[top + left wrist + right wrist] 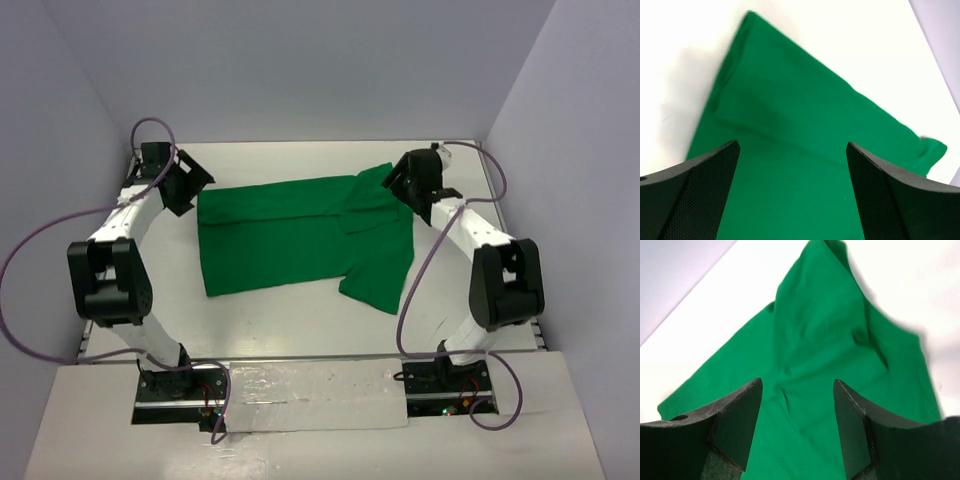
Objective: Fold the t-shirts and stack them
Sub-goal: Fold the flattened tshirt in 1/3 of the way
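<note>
- Plainly shows one bright green short-sleeved cloth t-shirt [300, 235] spread flat on the white tabletop [300, 330], at the centre of the top view.
- Runs lengthwise from 9 o'clock to 3 o'clock, with the straight end at 9 o'clock and the sleeved end at 3 o'clock.
- Carries a folded-over layer along the 12 o'clock edge, marked by a crease line across the body, and lets one sleeved part fan out toward 5 o'clock.
- Puts the black two-finger left gripper [185, 185] at 9 o'clock of the shirt, just beside its far corner.
- Shows, in the left wrist view, that left gripper [792, 165] with its textured black fingers [700, 195] spread wide, nothing pinched, only smooth green cloth under the gap.
- Puts the black right gripper [405, 180] at 2 o'clock of the shirt, over the far corner of the sleeved end.
- Shows, in the right wrist view, that right gripper [797, 390] with fingers [735, 425] parted and holding nothing, over wrinkled green cloth.
- Cannot tell whether any fingertip touches the cloth.
- Adds purple cables [152, 121] looping off both arms, and pale lilac walls [300, 70] at 9, 12 and 3 o'clock.
</note>
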